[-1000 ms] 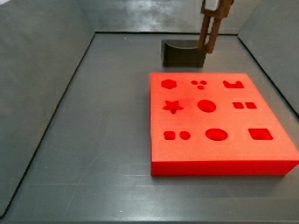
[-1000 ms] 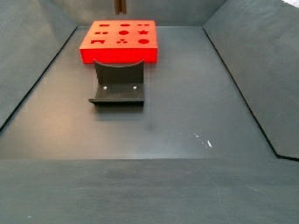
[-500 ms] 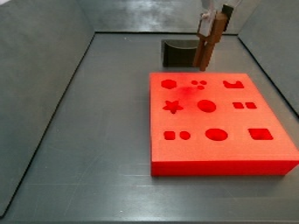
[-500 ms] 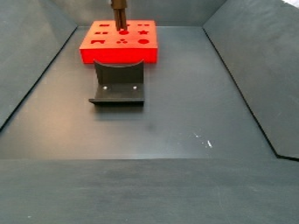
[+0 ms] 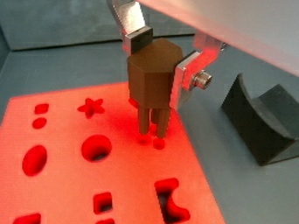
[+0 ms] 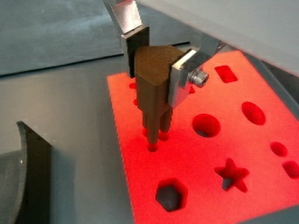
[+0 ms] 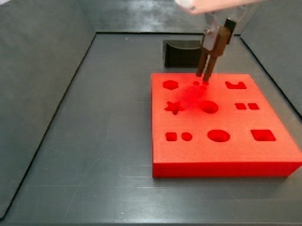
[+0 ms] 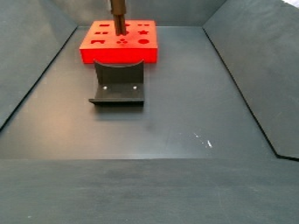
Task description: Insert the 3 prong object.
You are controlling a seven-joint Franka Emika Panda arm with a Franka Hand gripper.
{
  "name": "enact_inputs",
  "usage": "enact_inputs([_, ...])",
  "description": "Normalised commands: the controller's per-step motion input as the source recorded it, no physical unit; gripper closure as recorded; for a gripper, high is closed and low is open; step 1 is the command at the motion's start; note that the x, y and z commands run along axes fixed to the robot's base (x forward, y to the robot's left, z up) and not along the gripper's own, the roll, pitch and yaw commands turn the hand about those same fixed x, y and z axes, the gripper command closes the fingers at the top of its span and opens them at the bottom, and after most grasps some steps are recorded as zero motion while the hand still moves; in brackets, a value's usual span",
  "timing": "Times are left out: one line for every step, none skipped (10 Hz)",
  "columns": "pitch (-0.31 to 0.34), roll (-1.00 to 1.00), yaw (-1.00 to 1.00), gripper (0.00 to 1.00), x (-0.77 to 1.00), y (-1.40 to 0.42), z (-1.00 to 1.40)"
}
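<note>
The end effector (image 5: 155, 63) is poised directly above the red board (image 5: 70, 188), its two flat silver fingers (image 5: 190, 68) pinching the 3 prong object (image 5: 152, 83) between them. The object is a brown block held upright, with thin prongs pointing down; in both wrist views the prong tips (image 6: 153, 140) hover just above the board's top surface just below the end effector, at a group of small round holes. The board carries a set of shaped recesses: a star (image 6: 233, 174), a hexagon (image 6: 172, 195) and round and oval openings (image 6: 205, 125) lie near the prongs, and all that show appear unfilled. In a side view the end effector (image 7: 215, 35) hangs over the far edge of the board (image 7: 224, 163), the object (image 7: 207, 58) slanting down toward the small holes. The dark L-shaped fixture (image 5: 263, 118) stands on the grey desk (image 8: 176, 122) just beside the board, apart from the end effector. In a side view the fixture (image 8: 118, 84) sits in front of the board (image 8: 118, 45), with the object (image 8: 117, 12) over the board.
</note>
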Motion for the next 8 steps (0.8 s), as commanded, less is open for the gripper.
enact_inputs([-0.031, 0.00, 0.15, 1.00, 0.16, 0.00, -0.27])
enact_inputs([-0.036, 0.00, 0.11, 1.00, 0.10, 0.00, -0.23])
enact_inputs([0.000, 0.06, 0.00, 1.00, 0.00, 0.00, -0.12])
enact_inputs([0.000, 0.12, -0.23, 1.00, -0.08, 0.00, 0.00])
enact_inputs([0.073, 0.17, -0.32, 1.00, -0.08, 0.00, 0.12])
enact_inputs([0.001, 0.09, -0.30, 1.00, -0.13, 0.00, 0.05])
enact_inputs([-0.039, 0.00, -0.23, 1.00, -0.17, 0.00, 0.00])
enact_inputs([-0.064, 0.00, 0.00, 1.00, 0.00, 0.00, -0.07])
